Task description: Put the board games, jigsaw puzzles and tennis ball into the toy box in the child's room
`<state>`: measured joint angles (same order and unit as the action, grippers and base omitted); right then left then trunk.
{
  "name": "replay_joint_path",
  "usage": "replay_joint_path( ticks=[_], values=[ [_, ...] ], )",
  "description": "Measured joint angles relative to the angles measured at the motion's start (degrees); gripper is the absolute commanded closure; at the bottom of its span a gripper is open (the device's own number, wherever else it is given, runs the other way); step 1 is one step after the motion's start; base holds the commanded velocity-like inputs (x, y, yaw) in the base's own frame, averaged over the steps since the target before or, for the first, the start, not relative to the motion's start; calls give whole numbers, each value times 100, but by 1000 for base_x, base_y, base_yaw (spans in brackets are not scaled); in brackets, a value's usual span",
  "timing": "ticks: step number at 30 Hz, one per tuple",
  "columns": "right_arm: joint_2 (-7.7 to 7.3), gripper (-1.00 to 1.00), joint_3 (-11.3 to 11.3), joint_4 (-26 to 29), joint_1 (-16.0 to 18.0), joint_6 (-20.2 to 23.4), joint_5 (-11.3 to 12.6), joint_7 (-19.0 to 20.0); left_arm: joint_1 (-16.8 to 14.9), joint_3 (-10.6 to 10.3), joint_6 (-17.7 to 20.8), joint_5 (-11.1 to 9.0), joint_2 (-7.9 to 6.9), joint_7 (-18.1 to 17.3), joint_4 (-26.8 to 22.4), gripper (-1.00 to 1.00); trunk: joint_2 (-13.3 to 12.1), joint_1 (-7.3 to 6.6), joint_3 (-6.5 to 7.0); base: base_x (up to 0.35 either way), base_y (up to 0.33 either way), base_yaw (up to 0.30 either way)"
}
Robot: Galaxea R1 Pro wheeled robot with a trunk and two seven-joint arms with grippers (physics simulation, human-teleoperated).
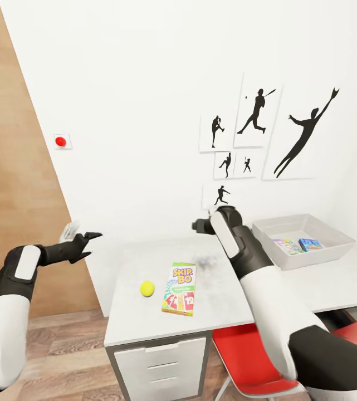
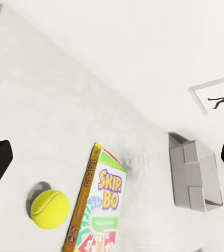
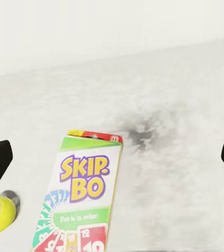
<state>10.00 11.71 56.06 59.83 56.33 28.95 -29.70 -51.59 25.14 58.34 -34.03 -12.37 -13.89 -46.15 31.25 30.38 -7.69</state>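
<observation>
Head view: right gripper (image 1: 201, 225) spread wide above the Skip-Bo box (image 1: 179, 288).
A skewed descent could shove it into the tennis ball (image 1: 147, 288), lower centre; left gripper (image 1: 83, 240) open too.

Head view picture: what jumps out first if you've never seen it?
Probably the bright green Skip-Bo box lying flat on the white table, with the yellow-green tennis ball just beside it. Next, the black sports silhouette pictures on the wall, above the grey toy box at the table's far right.
</observation>
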Motion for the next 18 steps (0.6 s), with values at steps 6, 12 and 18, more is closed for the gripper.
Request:
replay_joint_path(
  ticks=[6, 12, 18],
  values=[
    [0, -100, 0, -394, 200, -82, 50, -67, 418, -28, 137, -14, -479, -893, 18, -100, 0, 0, 0, 0, 0, 0],
    [0, -100, 7, -441, 240, -72, 153, -66, 880, -38, 136, 37, -827, -1704, 24, -100, 0, 0, 0, 0, 0, 0],
    [0, -100, 22, -424, 242, -71, 181, -53, 1249, -40, 139, 61, -1064, -2177, 26, -100, 0, 0, 0, 0, 0, 0]
  ],
)
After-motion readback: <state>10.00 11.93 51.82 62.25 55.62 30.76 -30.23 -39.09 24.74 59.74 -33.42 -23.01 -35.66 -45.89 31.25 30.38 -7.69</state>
